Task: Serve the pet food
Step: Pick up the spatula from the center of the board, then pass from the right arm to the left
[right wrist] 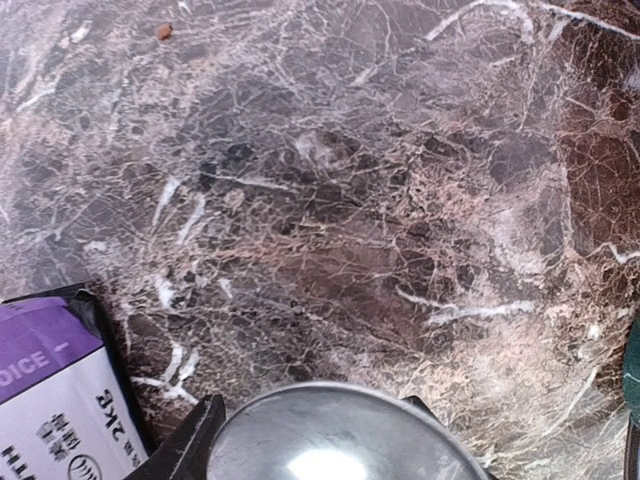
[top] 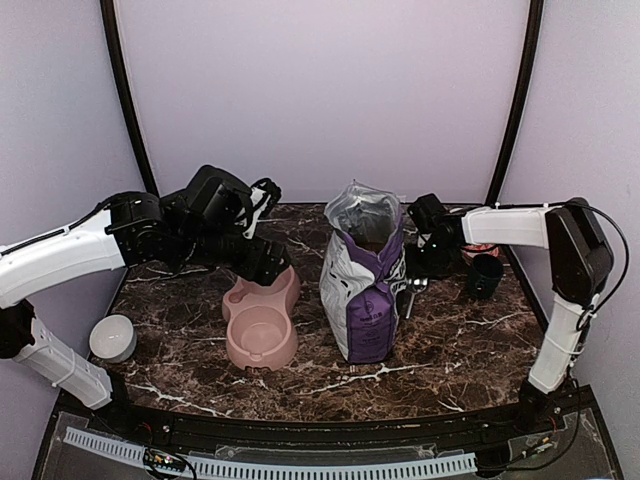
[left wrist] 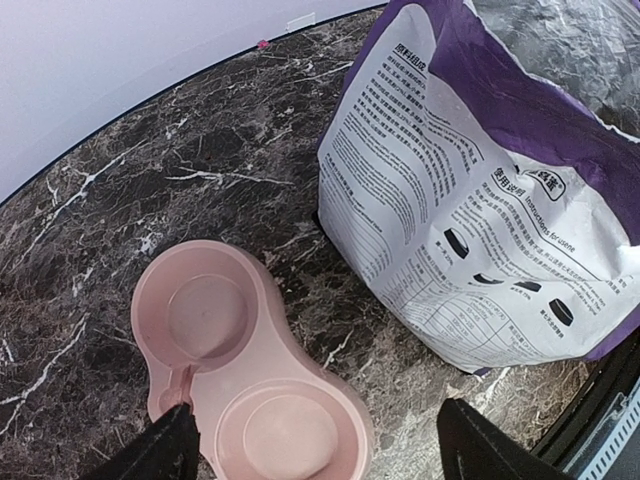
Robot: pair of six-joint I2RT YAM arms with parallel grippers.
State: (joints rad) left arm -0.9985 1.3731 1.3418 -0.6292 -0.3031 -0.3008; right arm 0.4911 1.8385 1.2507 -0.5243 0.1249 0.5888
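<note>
Bag (top: 365, 290) stands open mid-table, bulk of the food likely inside; only one stray kibble (right wrist: 163, 31) shows on the table (right wrist: 330, 200). It looks light, dry and loose and will roll, so it wants scooping, not pinching. Left arm reaches over the pink bowl (top: 262, 325), left gripper (left wrist: 320, 455) spread wide and empty; right arm bends in beside the bag, right gripper (right wrist: 310, 428) half closed around a metal scoop (right wrist: 340, 455).

A robotics test booth is suggested: a marble-patterned table (top: 450, 350) beneath the left claw (top: 272, 268) is enclosed by plain lilac walls (top: 320, 90), framed by black poles (top: 127, 100).
</note>
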